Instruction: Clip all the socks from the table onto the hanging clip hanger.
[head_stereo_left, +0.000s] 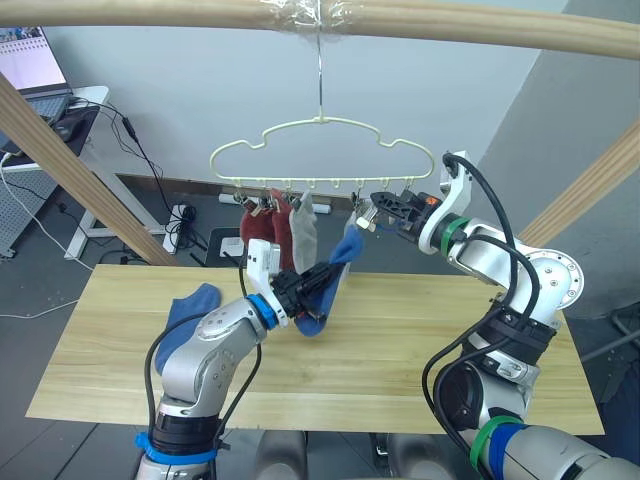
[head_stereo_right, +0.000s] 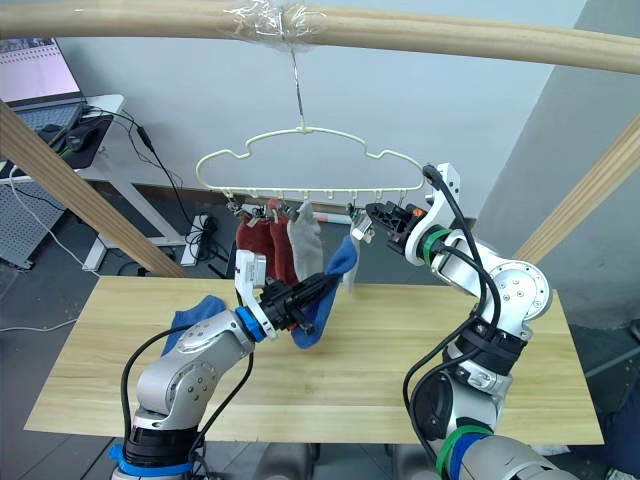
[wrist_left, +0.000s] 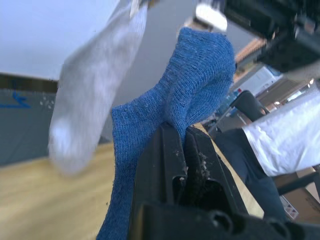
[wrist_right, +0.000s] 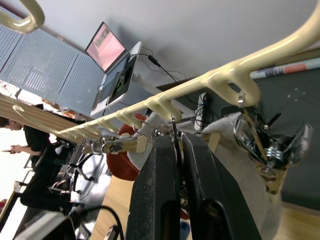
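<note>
- Left gripper (head_stereo_left: 318, 283) fingers pinch blue sock (head_stereo_left: 335, 268), lifted just under hanger (head_stereo_left: 322, 155), cuff near a free clip (head_stereo_left: 362, 218).
- Right gripper (head_stereo_left: 383, 207) at that clip; fingers look pressed together on it.
- 4 socks hang left of it; 2nd blue sock (head_stereo_left: 186, 312) lies on worktop (head_stereo_left: 420, 360) below hanger.
- Risk: hanger swings if pushed, cuff misses clip, sock drops. Thin pinch may slip.
</note>
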